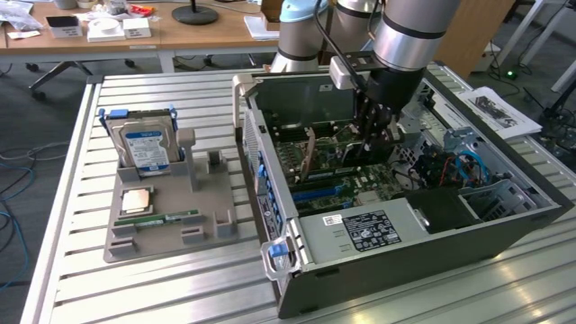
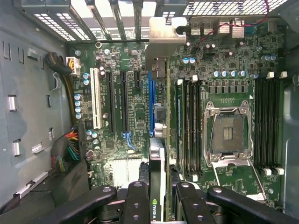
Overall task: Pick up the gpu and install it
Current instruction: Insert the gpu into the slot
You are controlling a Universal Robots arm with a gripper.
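Hanging down inside the open computer case (image 1: 450,223), the claw (image 2: 161,186) is clamped on the gpu (image 2: 160,130), one finger on each face. The card is held edge-on over the motherboard (image 2: 117,88), right beside the blue slot (image 2: 151,100), with its metal bracket toward the rear grille. I can't tell whether it is seated. Out on the worktop (image 1: 135,290), the hard drive (image 1: 147,148) stands in the grey holder (image 1: 166,236).

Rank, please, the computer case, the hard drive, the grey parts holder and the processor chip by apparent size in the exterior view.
1. computer case
2. grey parts holder
3. hard drive
4. processor chip
Every gap is plain, so nearness changes nothing.
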